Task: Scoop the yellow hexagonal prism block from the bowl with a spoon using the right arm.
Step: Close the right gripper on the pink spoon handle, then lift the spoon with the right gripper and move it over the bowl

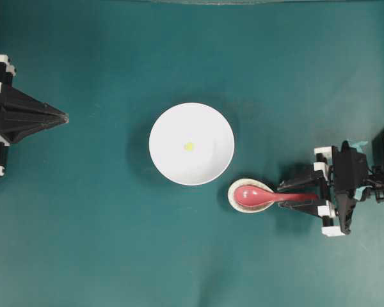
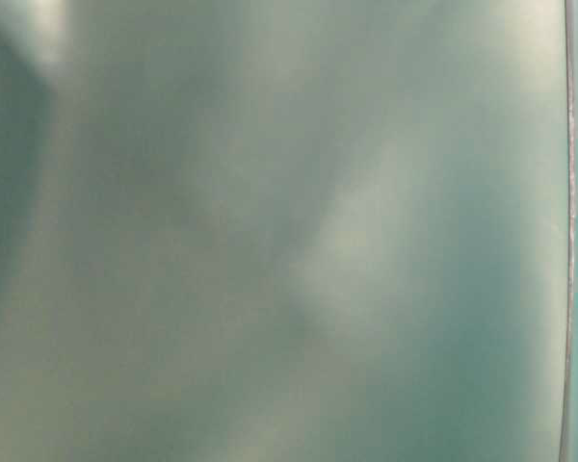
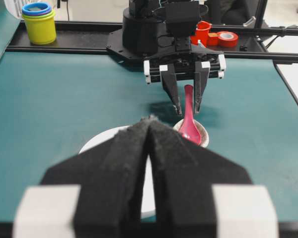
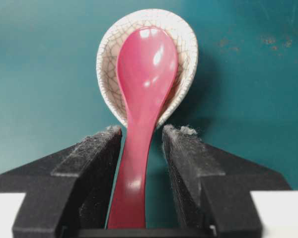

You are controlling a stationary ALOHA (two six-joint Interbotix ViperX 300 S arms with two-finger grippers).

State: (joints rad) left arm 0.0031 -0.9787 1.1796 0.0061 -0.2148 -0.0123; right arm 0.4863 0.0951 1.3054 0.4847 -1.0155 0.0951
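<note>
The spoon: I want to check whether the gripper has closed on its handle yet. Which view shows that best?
The right wrist view: the spoon fills the frame, its handle between open fingers, gaps both sides. Overhead shows it small; the left wrist view shows it distant, under the right gripper; the table-level view shows nothing of it.

A teal table (image 1: 83,243) carries the white bowl (image 1: 208,125) and a crackled dish (image 1: 232,192).

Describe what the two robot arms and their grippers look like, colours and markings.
Both arms are black with white blocks at the finger bases. The left gripper tapers to a sharp point, its fingers lined with rough black padding. The right gripper has slim black fingers with fuzzy pads, a teal tape tab and thin black cables behind it.
</note>
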